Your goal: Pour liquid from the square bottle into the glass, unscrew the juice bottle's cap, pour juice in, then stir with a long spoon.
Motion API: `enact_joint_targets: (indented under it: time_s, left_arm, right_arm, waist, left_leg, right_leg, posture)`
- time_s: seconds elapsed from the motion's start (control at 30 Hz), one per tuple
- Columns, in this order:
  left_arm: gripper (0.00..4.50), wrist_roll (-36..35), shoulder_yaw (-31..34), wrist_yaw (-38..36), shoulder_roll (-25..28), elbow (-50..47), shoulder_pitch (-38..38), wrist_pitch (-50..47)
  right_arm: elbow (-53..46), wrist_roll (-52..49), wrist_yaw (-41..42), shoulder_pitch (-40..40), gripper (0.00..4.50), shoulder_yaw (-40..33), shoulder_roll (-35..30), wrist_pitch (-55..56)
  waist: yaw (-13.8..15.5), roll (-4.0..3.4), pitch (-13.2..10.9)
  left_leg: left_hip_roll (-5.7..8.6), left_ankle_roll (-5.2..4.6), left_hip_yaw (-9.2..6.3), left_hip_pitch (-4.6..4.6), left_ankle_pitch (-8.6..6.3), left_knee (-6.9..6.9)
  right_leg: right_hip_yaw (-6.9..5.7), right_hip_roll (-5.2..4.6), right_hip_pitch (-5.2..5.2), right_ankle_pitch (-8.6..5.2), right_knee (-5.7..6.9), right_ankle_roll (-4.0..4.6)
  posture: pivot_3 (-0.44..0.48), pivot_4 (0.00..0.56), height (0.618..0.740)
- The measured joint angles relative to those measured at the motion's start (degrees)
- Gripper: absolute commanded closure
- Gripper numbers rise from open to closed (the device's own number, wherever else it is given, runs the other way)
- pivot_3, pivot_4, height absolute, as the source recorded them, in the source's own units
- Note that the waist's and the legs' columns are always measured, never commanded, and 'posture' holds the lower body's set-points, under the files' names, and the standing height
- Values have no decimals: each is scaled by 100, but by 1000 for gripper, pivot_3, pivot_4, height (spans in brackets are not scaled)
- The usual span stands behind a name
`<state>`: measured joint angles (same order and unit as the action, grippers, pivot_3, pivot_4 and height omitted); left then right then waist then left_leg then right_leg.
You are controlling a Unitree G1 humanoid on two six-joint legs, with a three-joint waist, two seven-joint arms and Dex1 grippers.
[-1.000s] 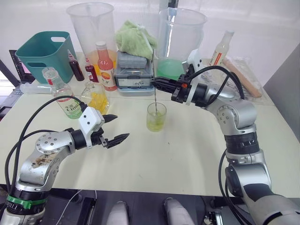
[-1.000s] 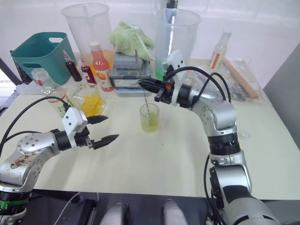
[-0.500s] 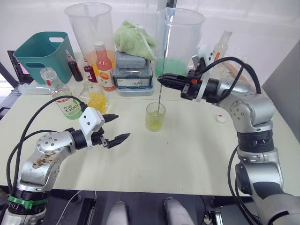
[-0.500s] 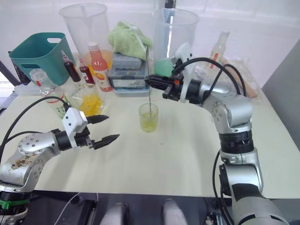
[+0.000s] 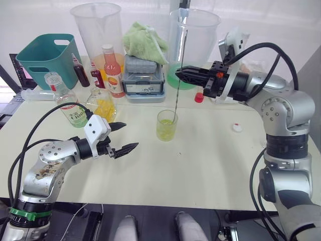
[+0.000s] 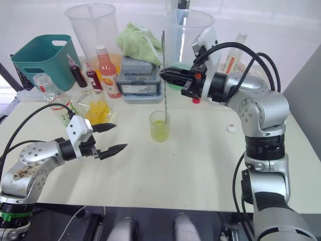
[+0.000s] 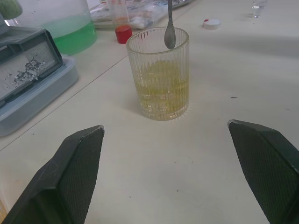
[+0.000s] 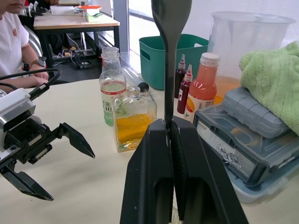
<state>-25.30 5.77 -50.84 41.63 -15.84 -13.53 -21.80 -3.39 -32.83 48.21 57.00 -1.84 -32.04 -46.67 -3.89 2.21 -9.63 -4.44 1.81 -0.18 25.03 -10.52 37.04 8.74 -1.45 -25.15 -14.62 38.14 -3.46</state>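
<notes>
the right gripper [image 5: 181, 74] pinches the long spoon [image 5: 177, 95] upright so its bowl hangs at the glass [image 5: 166, 125] rim, while the left gripper [image 5: 123, 136] waits spread apart.

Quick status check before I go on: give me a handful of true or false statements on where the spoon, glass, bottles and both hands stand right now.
1. The right hand is shut on the long spoon. True.
2. The spoon's bowl sits deep in the liquid. False: in the left wrist view it hangs at the rim of the glass, above the liquid.
3. The left hand holds the juice bottle. False: it is open and empty, and the bottle stands apart.
4. The juice bottle's cap lies on the table. True.
5. The square bottle lies tipped over. False: it stands upright.
</notes>
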Motion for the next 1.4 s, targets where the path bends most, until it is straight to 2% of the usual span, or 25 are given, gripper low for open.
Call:
enact_joint_targets:
  time_s: [0.27, 0.5, 0.7, 0.97, 1.17, 1.3, 1.4]
  left_arm:
    - [14, 37, -32, -67, -45, 91, -13, 61]
    - [14, 41, -19, -154, -44, 123, -15, 135]
    - [14, 39, -14, -236, -46, 127, -3, 322]
    - [14, 24, 236, -269, -115, 338, -87, 693]
    - [14, -53, 354, -460, -81, 310, -1, 823]
    - [14, -193, 472, -560, -15, 162, 275, 781]
    - [14, -211, 480, -504, 58, 7, 342, 644]
  right_arm:
    - [-89, -77, -8, 1, 4500, -32, -128, -151]
    - [-102, -586, -80, 207, 4500, -575, -472, -709]
    - [296, -1026, -435, 687, 4500, -1212, -751, -1341]
    - [701, -608, -1309, 276, 4500, -1231, -1370, -2018]
    - [1099, -532, -1281, 336, 4500, -667, -2039, -3285]
    - [1264, -448, -869, 439, 4500, 206, -2413, -3923]
    - [1417, -384, -498, 484, 4500, 1054, -2449, -4103]
  waist:
    - [0, 0, 0]
    - [18, 0, 0]
    - [9, -1, -1]
    - [25, -1, -1]
    - [-18, -21, -9]
    - [-26, -21, -9]
    - [-14, -21, -9]
  left_leg:
    - [0, 0, 0, 0, 0, 0]
    - [0, 0, 0, 1, 0, 1]
    - [0, 0, 0, 1, 0, -1]
    - [2, 0, 1, 3, 0, 2]
    - [4, -1, 3, 3, 0, -4]
    - [4, -1, 3, 3, 0, -4]
    - [4, 0, 3, 3, 0, 1]
  right_leg:
    - [0, 0, 0, 0, 0, 0]
    - [0, -1, 0, 0, -1, 0]
    - [0, -1, 0, 0, -3, 0]
    - [2, -4, 0, 0, -6, 0]
    - [5, -7, -5, -3, -7, 1]
    - [5, -7, -6, -5, -6, 2]
    - [5, -7, -5, -7, -7, 0]
  posture:
    - [0, 150, 698]
    - [0, 150, 698]
    - [0, 150, 698]
    - [0, 150, 698]
    - [0, 150, 698]
    - [0, 150, 698]
    - [0, 150, 698]
